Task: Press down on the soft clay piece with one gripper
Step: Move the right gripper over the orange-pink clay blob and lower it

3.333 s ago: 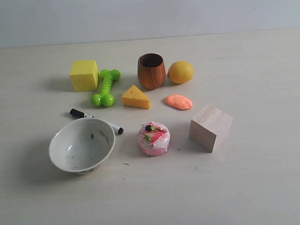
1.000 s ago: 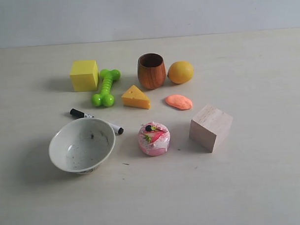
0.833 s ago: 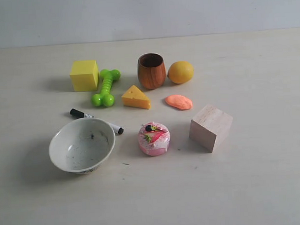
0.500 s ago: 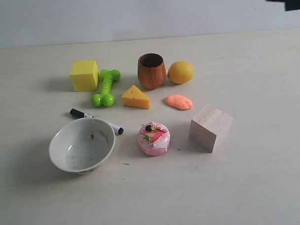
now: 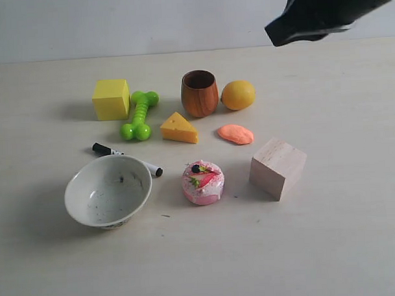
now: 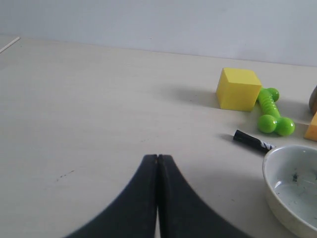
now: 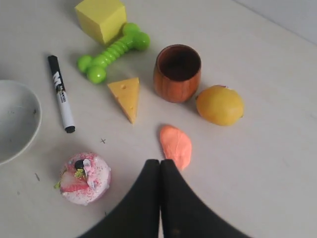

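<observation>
Item 1: flat salmon-orange soft clay blob (image 5: 235, 134) lying on the pale tabletop (image 5: 343, 234). It sits at 6 o'clock of the yellow lemon (image 5: 238, 94), 3 o'clock of the orange cheese wedge (image 5: 178, 128) and 11 o'clock of the pale wooden cube (image 5: 277, 166).

Item 2: black right gripper (image 7: 159, 161), fingers pressed together, raised clear of the clay.

Item 3: black left gripper (image 6: 157, 156), fingers pressed together, holding nothing, well apart from the clay.

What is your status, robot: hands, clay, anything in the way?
Left hand shut, empty. Right hand shut, raised, no contact. Clay piece flat on table, nothing on it. Lemon, cheese wedge near but apart.
</observation>
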Tool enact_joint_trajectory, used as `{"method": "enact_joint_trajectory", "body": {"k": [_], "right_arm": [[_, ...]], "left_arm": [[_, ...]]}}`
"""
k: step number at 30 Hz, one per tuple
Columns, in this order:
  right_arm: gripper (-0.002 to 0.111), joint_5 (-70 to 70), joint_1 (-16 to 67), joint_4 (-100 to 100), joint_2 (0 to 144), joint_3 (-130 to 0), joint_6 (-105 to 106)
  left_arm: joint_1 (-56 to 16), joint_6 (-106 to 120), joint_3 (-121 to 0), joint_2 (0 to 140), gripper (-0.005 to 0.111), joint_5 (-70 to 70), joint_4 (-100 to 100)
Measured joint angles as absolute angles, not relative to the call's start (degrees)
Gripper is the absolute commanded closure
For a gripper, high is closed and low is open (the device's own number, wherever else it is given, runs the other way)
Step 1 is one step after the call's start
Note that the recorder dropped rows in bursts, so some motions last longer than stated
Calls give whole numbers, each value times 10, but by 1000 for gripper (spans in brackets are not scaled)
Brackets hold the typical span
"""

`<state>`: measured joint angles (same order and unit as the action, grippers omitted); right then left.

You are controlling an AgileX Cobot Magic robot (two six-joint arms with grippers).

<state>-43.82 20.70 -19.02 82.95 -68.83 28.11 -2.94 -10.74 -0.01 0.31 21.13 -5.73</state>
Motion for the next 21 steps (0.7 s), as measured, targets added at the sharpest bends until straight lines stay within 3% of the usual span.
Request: {"method": "enact_joint_trajectory", "body": {"k": [10,21], "right_arm": [[108,-622,255,-84,988,-867,156],[108,-599,257,-105,1021,-882,149]], "left_arm": [[-29,-107,0,3,107,211,-57],[-29,-107,0,3,107,211,-57]]}}
